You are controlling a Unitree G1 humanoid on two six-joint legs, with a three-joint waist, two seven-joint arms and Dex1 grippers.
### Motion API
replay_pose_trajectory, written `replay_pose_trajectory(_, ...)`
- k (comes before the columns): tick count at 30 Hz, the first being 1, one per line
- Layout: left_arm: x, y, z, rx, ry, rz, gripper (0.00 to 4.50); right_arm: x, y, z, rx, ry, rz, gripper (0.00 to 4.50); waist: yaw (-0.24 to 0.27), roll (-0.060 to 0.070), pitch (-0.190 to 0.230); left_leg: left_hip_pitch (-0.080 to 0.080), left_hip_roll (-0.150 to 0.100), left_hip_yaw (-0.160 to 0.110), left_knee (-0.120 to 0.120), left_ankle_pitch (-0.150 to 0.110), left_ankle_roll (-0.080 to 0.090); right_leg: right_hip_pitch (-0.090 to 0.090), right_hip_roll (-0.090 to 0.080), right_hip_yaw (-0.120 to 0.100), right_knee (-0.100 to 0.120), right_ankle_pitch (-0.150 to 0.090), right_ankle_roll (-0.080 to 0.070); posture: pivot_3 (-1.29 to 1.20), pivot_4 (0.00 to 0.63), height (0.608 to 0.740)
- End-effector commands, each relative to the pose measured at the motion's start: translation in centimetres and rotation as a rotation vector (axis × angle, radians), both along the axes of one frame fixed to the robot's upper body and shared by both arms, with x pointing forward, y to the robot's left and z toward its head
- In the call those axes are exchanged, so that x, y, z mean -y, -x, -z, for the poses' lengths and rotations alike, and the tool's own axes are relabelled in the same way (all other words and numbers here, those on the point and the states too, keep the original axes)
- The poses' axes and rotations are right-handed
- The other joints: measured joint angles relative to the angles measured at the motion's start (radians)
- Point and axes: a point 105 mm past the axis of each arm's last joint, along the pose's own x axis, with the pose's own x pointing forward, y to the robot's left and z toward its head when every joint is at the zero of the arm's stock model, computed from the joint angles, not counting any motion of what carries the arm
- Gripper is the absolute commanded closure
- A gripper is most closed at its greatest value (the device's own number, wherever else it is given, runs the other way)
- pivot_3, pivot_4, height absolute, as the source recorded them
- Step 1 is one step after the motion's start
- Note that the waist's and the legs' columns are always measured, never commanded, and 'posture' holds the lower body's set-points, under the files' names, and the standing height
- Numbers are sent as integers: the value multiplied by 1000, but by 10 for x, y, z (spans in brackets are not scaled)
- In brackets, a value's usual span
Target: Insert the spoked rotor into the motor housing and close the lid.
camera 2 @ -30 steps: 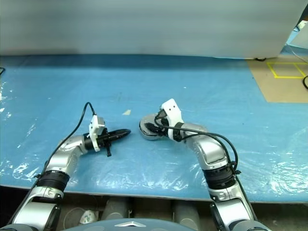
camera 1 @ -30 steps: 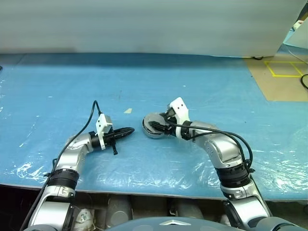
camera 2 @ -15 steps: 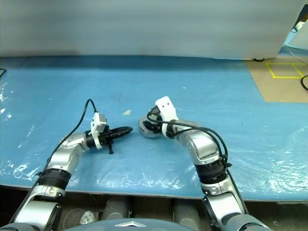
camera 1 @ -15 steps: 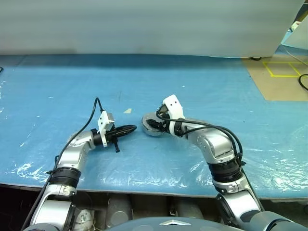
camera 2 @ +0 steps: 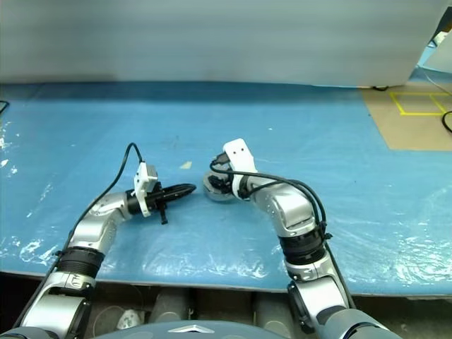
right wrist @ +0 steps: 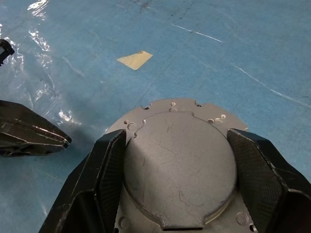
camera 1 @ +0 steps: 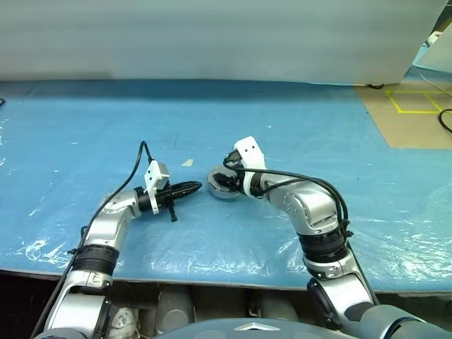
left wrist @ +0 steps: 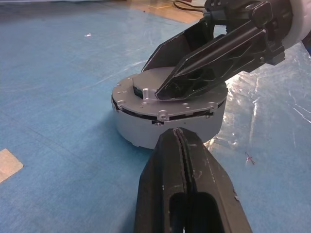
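The motor housing (left wrist: 141,128) is a grey round body on the blue table, a little left of centre. The lid (right wrist: 180,160), a grey cap with a raised round middle, lies on top of it with a thin dark gap under its rim. My right gripper (right wrist: 177,141) reaches down over the lid, and its two black fingers (right wrist: 109,165) press against either side of the raised middle. My left gripper (camera 1: 196,186) is shut and empty, lying level with its tip just short of the housing's left side. The spoked rotor is hidden.
A small scrap of tan tape (camera 1: 187,162) lies on the table (camera 1: 318,127) just behind the left gripper. The blue table cover is crinkled plastic film. At the far right is a brown floor patch (camera 1: 413,113) with yellow lines.
My right wrist has tilted further down and swung left over the lid, the elbow drawing in; its fingers stay on the lid. The left gripper has hardly moved.
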Motion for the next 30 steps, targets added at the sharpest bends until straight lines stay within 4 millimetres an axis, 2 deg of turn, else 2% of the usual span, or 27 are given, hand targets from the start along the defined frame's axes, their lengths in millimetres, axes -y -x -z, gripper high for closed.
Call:
replay_pose_trajectory(1, 3, 0, -11, 36, 4, 9, 4500, 10, 4, 28, -137, 47, 60, 1557, 0, 0, 0, 0, 0, 0, 0, 0, 0, 0, 0, 0, 0, 0, 0, 0, 150, 740)
replay_pose_trajectory(11, 5, 1, -16, 35, 5, 9, 4500, 14, 8, 37, -117, 236, 77, 1557, 1, 0, 0, 4, 0, 3, -2, 0, 0, 1, 0, 3, -1, 0, 1, 0, 150, 740)
replay_pose_trajectory(14, 6, 1, -17, 34, 6, 9, 4500, 16, 6, 39, -127, 238, 99, 1557, 2, 0, 0, 5, 0, 4, -4, 0, 0, 1, 0, 5, -1, -3, 7, 0, 150, 740)
replay_pose_trajectory(23, 7, 1, -18, 28, 8, 6, 4500, 21, 4, 37, -146, 206, 197, 1557, 2, 0, -1, 5, 0, 4, -5, 0, 0, 0, 0, 6, -1, -3, 7, 0, 150, 740)
replay_pose_trajectory(27, 8, 1, -18, 24, 7, 4, 4500, 13, 3, 29, -106, 141, 157, 1557, 3, 0, -1, 5, 0, 4, -6, 0, 0, 0, 0, 7, -1, -4, 8, 0, 150, 740)
replay_pose_trajectory(30, 7, 1, -17, 23, 5, 2, 4500, 6, 3, 18, 2, 116, 78, 1557, 3, 0, -1, 5, 0, 4, -7, 0, -1, -1, 0, 7, -2, -3, 9, 0, 150, 740)
